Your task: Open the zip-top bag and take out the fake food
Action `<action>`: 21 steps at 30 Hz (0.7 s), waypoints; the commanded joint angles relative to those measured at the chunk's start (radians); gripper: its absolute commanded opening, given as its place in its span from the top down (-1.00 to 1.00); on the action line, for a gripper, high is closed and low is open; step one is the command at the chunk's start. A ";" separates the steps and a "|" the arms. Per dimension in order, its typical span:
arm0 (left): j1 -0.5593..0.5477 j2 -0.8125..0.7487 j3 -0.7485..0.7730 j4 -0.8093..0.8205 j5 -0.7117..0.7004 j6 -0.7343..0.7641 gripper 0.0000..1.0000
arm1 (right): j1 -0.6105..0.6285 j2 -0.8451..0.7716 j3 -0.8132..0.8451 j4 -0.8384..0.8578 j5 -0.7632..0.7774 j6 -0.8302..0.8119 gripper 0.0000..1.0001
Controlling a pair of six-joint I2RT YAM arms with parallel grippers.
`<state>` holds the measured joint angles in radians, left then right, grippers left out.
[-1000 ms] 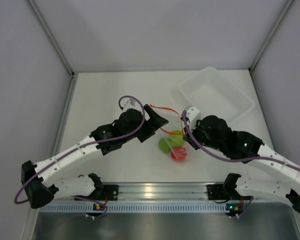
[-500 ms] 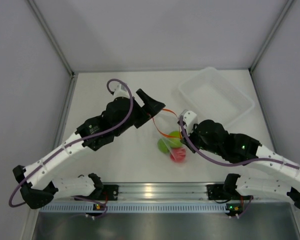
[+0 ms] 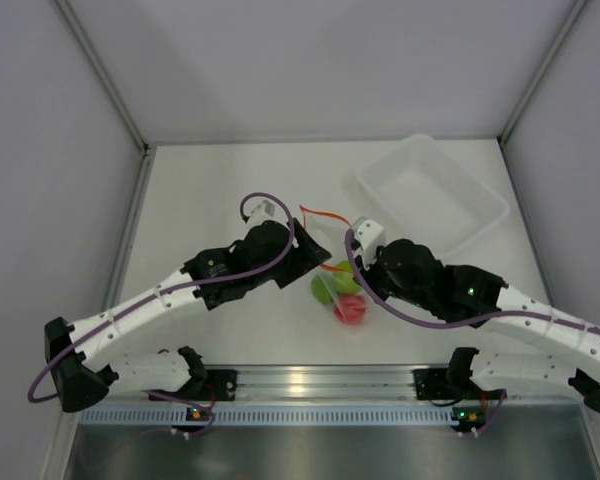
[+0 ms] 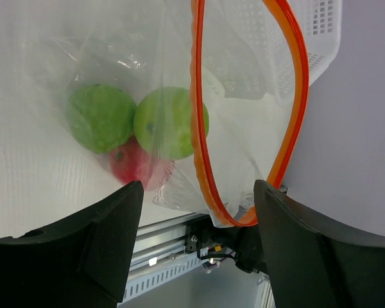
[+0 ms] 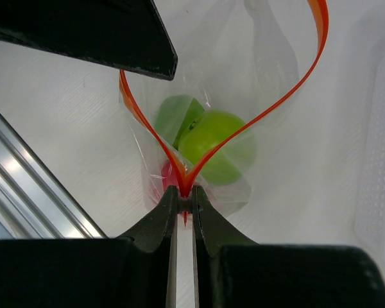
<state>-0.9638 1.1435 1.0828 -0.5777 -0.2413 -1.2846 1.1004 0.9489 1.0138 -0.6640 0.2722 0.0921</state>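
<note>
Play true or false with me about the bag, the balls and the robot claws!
1. The bag has its mouth open. True: its orange zip strip makes a wide loop.
2. Two balls are red and one is green. False: there are two green balls and one red ball.
3. The balls lie in the clear tub. False: all three are inside the bag, apart from the tub.
4. The right claw is shut on the orange zip strip. True.
5. The left claw is shut tight. False: it is open, fingers wide apart.
</note>
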 commanded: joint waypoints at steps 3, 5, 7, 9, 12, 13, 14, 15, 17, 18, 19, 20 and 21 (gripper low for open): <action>-0.013 0.005 0.014 0.021 -0.048 -0.009 -0.42 | 0.039 0.005 0.011 0.075 0.016 0.018 1.00; -0.013 0.005 0.009 0.021 -0.065 -0.001 -0.37 | 0.042 -0.005 0.011 0.073 0.015 0.018 1.00; -0.012 0.007 0.006 0.022 -0.096 0.004 -0.22 | 0.050 -0.010 0.011 0.072 0.010 0.021 1.00; -0.012 0.009 0.000 0.022 -0.115 0.005 -0.08 | 0.053 -0.019 0.008 0.072 0.005 0.021 1.00; -0.007 0.028 0.005 0.021 -0.119 0.021 0.20 | 0.061 -0.024 0.002 0.067 0.004 0.026 1.00; -0.006 0.033 0.006 0.022 -0.118 0.024 0.22 | 0.061 -0.024 -0.003 0.069 0.004 0.024 1.00; -0.007 0.035 0.008 0.022 -0.121 0.025 0.23 | 0.062 -0.022 -0.004 0.069 0.004 0.024 1.00; -0.007 0.035 0.008 0.022 -0.124 0.027 0.29 | 0.064 -0.022 -0.006 0.069 0.002 0.026 1.00; -0.006 0.033 0.005 0.022 -0.141 0.033 0.45 | 0.065 -0.018 -0.004 0.066 0.002 0.024 1.00; -0.007 0.024 0.003 0.022 -0.147 0.036 0.48 | 0.067 -0.016 -0.004 0.064 -0.001 0.024 1.00; -0.007 0.021 -0.001 0.021 -0.153 0.034 0.52 | 0.069 -0.015 -0.004 0.064 -0.002 0.026 1.00; -0.006 0.013 -0.012 0.022 -0.164 0.033 0.58 | 0.070 -0.015 -0.006 0.066 -0.001 0.024 1.00; -0.006 -0.001 -0.018 0.022 -0.177 0.031 0.61 | 0.072 -0.015 -0.006 0.066 -0.001 0.026 1.00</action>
<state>-0.9733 1.1767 1.0817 -0.5762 -0.3580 -1.2537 1.1442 0.9428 1.0077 -0.6502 0.2714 0.1089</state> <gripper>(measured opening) 0.210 0.072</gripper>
